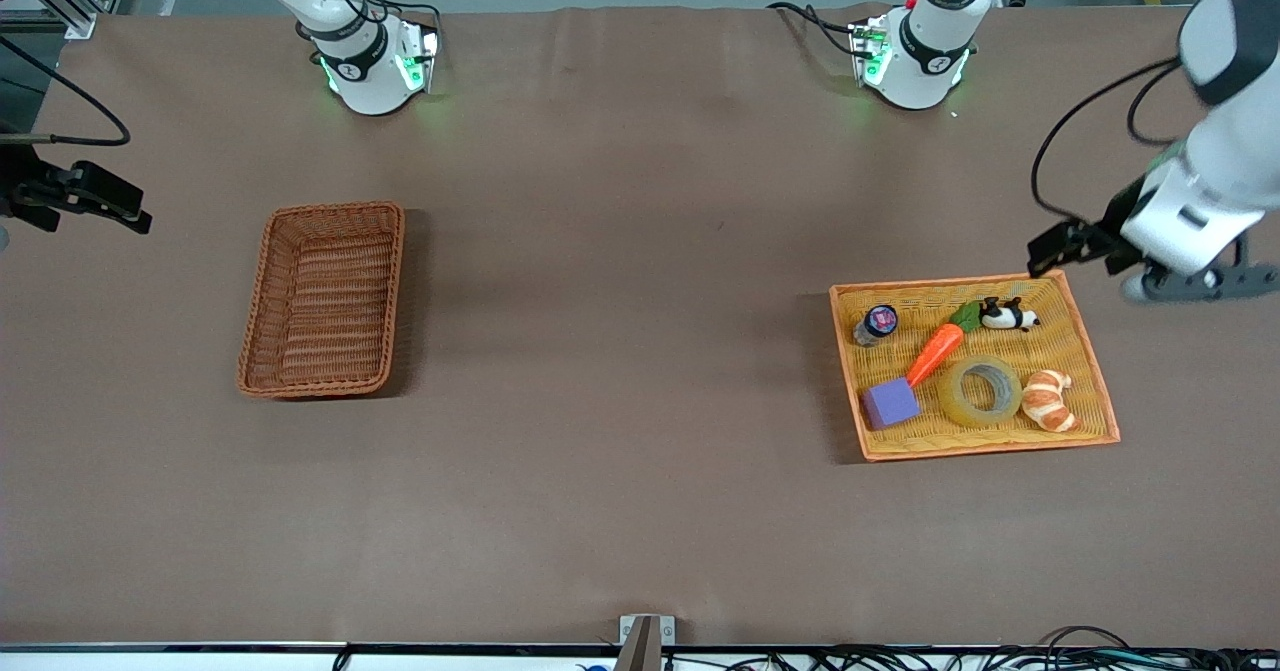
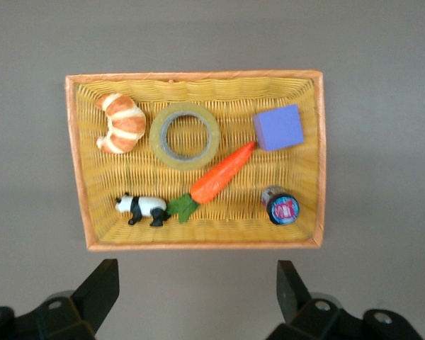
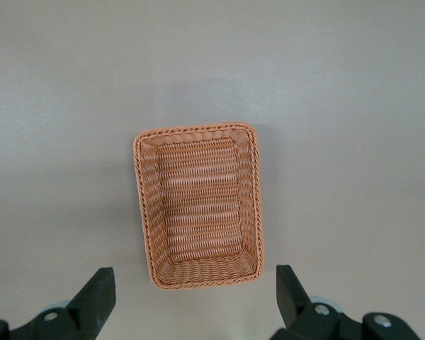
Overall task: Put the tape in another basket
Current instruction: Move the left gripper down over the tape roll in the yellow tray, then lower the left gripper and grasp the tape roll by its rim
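The tape [image 1: 981, 391] lies flat in the yellow tray [image 1: 1096, 371], wedged between carrot [image 1: 934, 351] and croissant [image 1: 1050, 400]. My left gripper [image 2: 191, 297], fingers spread, hangs off the tray's rim; I'd drop one finger into the core (neighbours crowd the outside). The right gripper [image 3: 191, 297], also spread, waits above the empty basket [image 1: 262, 301], across open tabletop.
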